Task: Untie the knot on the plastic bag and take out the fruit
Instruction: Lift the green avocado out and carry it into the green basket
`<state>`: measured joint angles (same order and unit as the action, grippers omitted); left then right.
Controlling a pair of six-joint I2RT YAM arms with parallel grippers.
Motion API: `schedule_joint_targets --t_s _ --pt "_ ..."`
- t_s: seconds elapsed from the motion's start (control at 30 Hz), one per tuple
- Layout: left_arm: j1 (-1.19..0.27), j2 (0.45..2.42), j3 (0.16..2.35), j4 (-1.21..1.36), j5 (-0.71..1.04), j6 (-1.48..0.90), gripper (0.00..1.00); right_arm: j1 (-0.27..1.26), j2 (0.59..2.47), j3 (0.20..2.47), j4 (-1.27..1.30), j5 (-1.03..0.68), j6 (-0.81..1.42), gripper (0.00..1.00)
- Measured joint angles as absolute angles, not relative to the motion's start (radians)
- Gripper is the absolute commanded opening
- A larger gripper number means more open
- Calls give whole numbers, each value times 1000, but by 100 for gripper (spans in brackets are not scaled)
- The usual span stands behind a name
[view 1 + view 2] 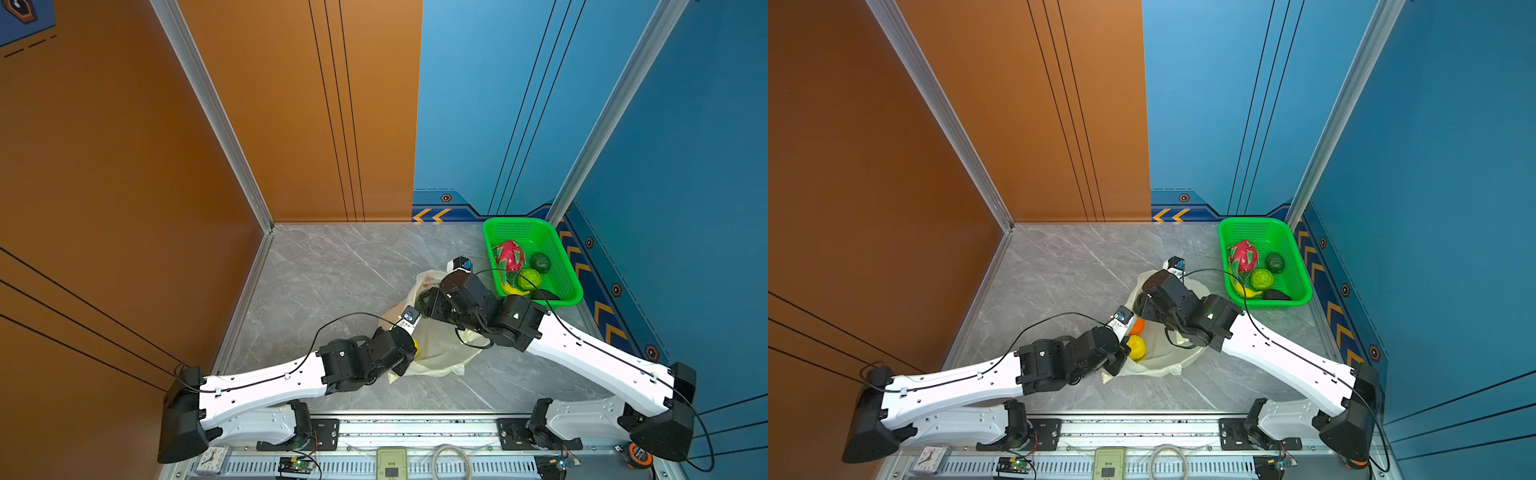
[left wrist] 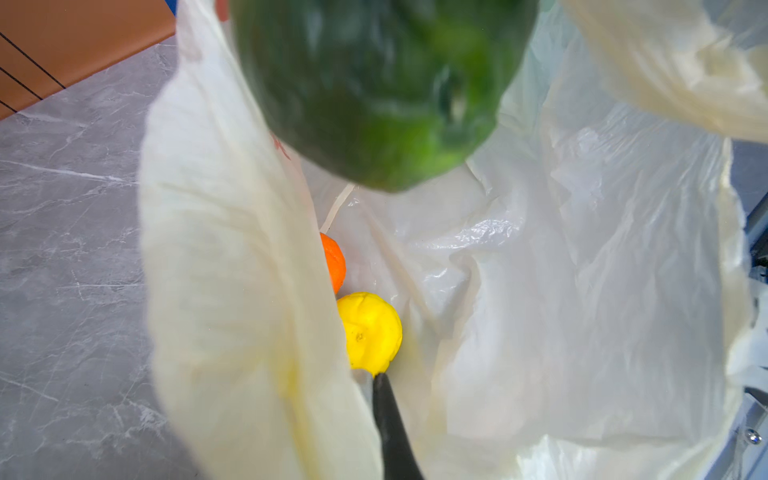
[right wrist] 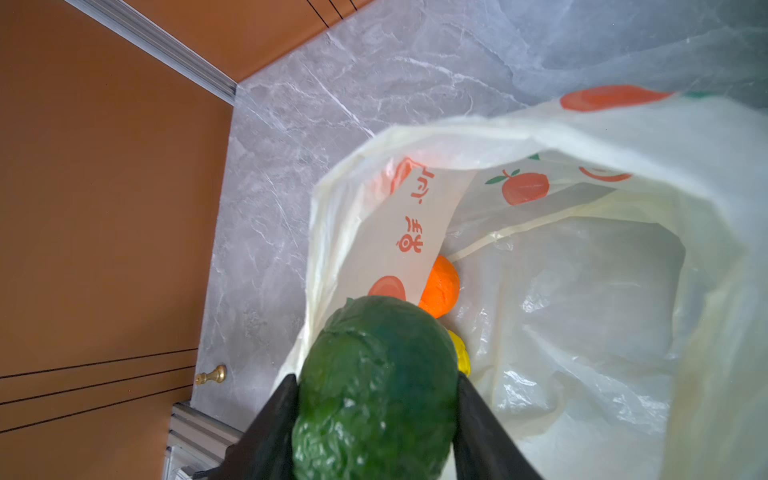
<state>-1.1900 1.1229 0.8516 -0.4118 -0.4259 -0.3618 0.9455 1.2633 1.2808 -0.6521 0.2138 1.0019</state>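
Green avocado (image 2: 382, 83) clamped lengthwise in right gripper (image 3: 376, 380) above bag (image 2: 582, 291); basket (image 1: 515, 220) at bench's far-right corner; left gripper (image 2: 376, 386) pinched on bag.

Bright even light; avocado (image 2: 374, 83) blurred.

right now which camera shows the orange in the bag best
The right wrist view: the orange shows large inside the plastic bag. The left wrist view catches only a sliver behind the bag wall; a top view shows a small patch.
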Motion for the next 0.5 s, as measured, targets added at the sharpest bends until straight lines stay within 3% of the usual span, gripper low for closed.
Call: schedule_joint_targets --t_s 0.27,0.5 --pt "-1190 1121 852 -412 -426 -362 0 780 1205 1345 -674 189 957 52" --pt "-1192 1120 852 -416 -426 -363 0 430 1111 1321 -690 89 894 53"
